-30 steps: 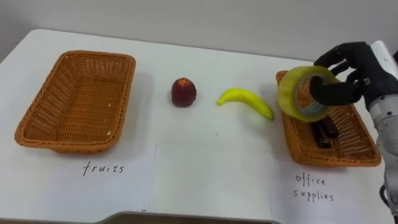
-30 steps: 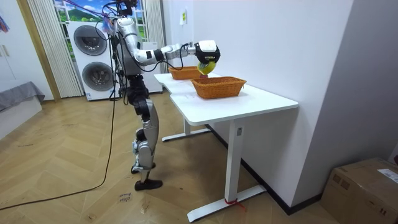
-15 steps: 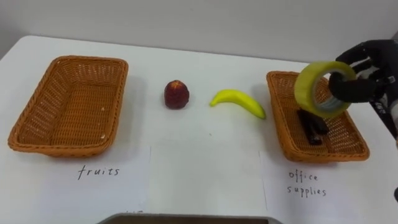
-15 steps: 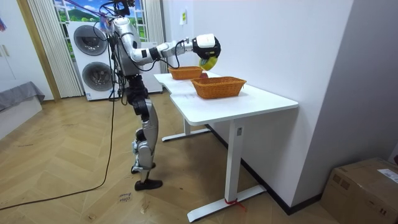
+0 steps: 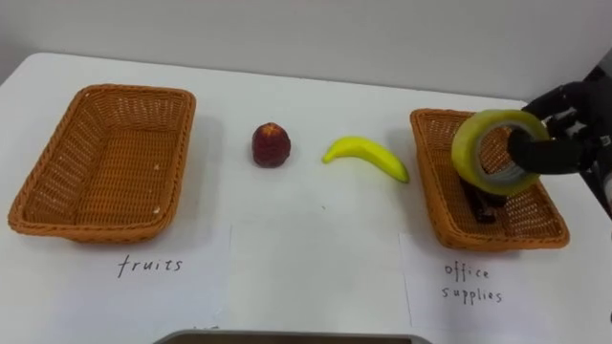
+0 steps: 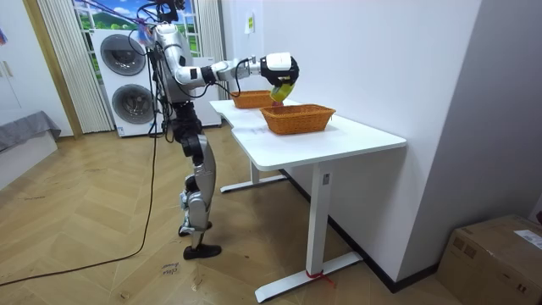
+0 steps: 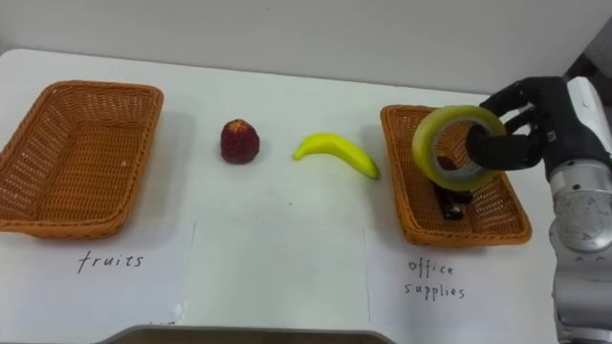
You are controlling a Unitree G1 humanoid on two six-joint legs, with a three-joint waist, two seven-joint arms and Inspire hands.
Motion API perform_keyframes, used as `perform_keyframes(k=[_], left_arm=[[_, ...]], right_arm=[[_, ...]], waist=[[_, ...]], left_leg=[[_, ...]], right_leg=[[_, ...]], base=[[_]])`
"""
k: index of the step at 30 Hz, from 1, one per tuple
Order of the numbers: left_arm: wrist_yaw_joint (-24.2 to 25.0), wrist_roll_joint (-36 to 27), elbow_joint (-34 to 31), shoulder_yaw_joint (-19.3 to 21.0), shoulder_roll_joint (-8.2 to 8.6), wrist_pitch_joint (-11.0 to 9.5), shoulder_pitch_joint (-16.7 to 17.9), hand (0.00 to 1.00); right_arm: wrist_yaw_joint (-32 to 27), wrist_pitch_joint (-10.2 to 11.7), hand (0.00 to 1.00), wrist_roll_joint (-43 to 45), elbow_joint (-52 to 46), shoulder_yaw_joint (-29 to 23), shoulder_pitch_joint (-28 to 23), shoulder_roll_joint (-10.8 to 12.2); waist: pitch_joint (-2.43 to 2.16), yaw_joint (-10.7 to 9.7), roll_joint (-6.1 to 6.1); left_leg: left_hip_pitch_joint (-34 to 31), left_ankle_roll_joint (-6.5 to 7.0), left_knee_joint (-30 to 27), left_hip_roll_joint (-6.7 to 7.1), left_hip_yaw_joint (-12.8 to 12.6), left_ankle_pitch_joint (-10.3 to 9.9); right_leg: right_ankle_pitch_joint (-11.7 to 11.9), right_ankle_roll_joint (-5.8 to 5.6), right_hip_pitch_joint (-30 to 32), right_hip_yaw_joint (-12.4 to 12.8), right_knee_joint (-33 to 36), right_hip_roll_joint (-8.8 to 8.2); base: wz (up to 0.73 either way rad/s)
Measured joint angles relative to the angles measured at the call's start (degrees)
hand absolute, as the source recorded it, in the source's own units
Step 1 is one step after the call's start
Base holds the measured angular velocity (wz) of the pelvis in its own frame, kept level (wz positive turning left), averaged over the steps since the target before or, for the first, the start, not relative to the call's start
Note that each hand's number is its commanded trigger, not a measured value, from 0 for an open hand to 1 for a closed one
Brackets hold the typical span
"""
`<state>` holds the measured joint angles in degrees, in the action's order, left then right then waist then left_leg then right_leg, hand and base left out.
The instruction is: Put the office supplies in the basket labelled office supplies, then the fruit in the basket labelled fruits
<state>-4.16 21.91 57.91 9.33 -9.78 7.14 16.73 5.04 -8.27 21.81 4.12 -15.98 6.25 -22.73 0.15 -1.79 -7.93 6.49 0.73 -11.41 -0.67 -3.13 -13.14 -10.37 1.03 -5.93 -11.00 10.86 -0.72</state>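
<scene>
Hanging in right hand (image 7: 537,122): tape roll (image 7: 426,148)

Yellow tape roll (image 5: 468,153), yellow banana (image 5: 366,156)

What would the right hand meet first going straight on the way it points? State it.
Right hand, shut on the tape roll, points to the robot's left above the office supplies basket. Straight on, the banana lies first in line, but the hand looks raised and would pass over it.
</scene>
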Motion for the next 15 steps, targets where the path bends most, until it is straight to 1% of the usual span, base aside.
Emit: perform_keyframes(k=[4, 8, 9, 10, 11, 12, 13, 15], left_arm=[[0.14, -1.0, 0.0, -0.02, 0.0, -0.01, -0.18, 0.0], [0.52, -2.32, 0.04, -0.04, -0.01, 0.01, -0.56, 0.0], [0.84, -2.57, 0.08, -0.06, 0.0, 0.02, -0.58, 0.0], [0.98, -2.95, 0.08, -0.07, 0.0, 0.05, -0.86, 0.0], [1.03, -3.09, 0.08, -0.07, 0.0, 0.07, -0.96, 0.0], [1.13, -3.11, 0.08, -0.07, 0.0, 0.13, -1.01, 0.0], [1.23, -3.13, 0.08, -0.07, 0.01, 0.24, -1.19, 0.0], [1.34, -3.18, 0.08, -0.07, 0.01, 0.48, -1.27, 0.0]], right_arm=[[0.08, 0.0, 1.0, 0.13, 0.02, 0.0, -0.09, 0.0], [0.1, 0.0, 1.0, 2.07, 0.13, 0.02, -0.12, 0.0], [0.14, -0.01, 0.85, 3.35, 0.18, 0.06, -0.12, 0.01], [0.14, -0.01, 0.6, 4.06, 0.43, 0.06, -0.12, 0.0], [0.15, 0.0, 0.25, 4.18, 0.71, 0.06, -0.12, 0.0], [0.27, -0.01, 0.04, 4.55, 1.57, 0.06, -0.12, 0.0], [0.73, -0.14, 0.0, 5.06, 2.42, 0.12, -0.12, 0.0], [1.5, -0.56, 0.0, 5.52, 3.17, 0.54, -0.12, 0.0]], waist=[[-0.02, 0.03, -0.22], [0.02, 0.25, 0.01], [0.04, 0.34, 0.11], [0.05, 0.39, 0.22], [0.05, 0.44, 0.27], [0.02, 0.56, 0.37], [-0.03, 0.68, 0.48], [-0.16, 0.69, 0.75]], left_leg=[[-0.01, 0.0, 0.0, 0.04, 0.01, -0.02], [-0.11, 0.0, -0.03, 0.05, 0.01, -0.02], [-0.21, 0.0, -0.03, 0.04, 0.01, -0.02], [-0.36, 0.0, -0.03, 0.02, 0.03, -0.02], [-0.43, 0.0, -0.04, 0.01, 0.04, -0.02], [-0.52, 0.0, -0.05, -0.01, 0.03, -0.01], [-0.64, -0.01, -0.04, -0.03, 0.04, -0.01], [-0.79, -0.01, -0.05, -0.03, 0.02, -0.01]], right_leg=[[0.0, -0.01, -0.1, 0.15, -0.1, 0.03], [0.0, -0.01, -0.06, 0.18, -0.06, 0.05], [0.0, -0.01, 0.03, 0.17, -0.06, 0.06], [0.0, -0.01, 0.16, 0.1, -0.06, 0.08], [0.0, -0.01, 0.2, 0.06, -0.06, 0.08], [0.0, -0.01, 0.26, 0.04, -0.05, 0.08], [0.0, -0.01, 0.37, 0.01, -0.02, 0.08], [0.0, 0.0, 0.63, 0.03, 0.01, 0.07]], base=[[0.0], [0.0], [0.0], [0.0], [0.0], [0.0], [0.0], [0.0]])
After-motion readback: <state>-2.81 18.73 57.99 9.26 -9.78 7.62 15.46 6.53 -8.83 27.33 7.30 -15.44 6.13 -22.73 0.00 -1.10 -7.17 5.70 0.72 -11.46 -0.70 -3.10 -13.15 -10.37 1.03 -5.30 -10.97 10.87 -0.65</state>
